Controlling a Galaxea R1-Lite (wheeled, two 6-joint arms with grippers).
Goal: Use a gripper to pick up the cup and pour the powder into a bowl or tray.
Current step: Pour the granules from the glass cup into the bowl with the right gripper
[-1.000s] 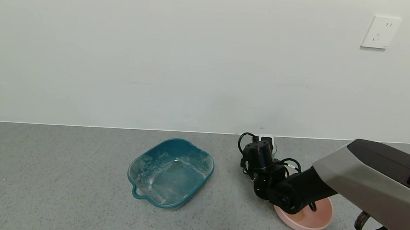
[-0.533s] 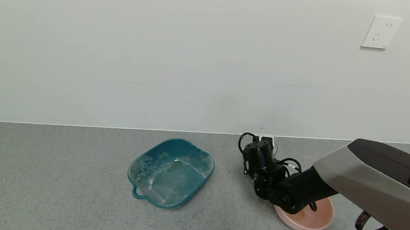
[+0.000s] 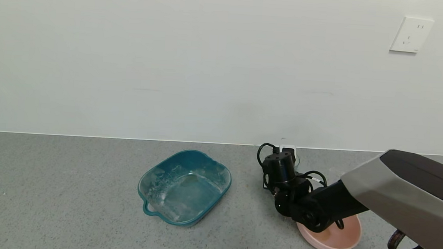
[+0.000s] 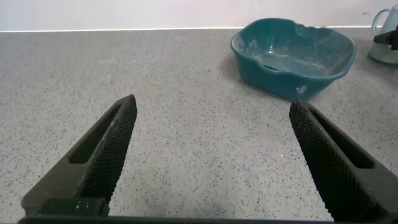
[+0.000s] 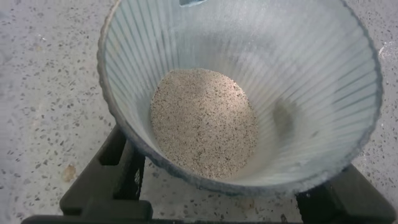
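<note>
Under right wrist camera: right claw (image 5: 217, 186) clamped round cup (image 5: 249, 93), powder (image 5: 204, 121) inside; head view hides cup. Left claw (image 4: 214, 155) apart.

no legible txt, no labels, no nos.

We count one teal tray (image 3: 184, 187) on the grey tabletop (image 3: 67, 192) and one round pink bowl (image 3: 330, 236). We see one ribbed clear cup (image 5: 242, 93), and inside it one mound of pale powder (image 5: 204, 121). There are two grippers: the right gripper (image 5: 217, 186), whose two jaws stand on both sides of the cup, and the left gripper (image 4: 211, 155), also with two jaws, spread wide. On the wall we count one white socket (image 3: 411, 35).
</note>
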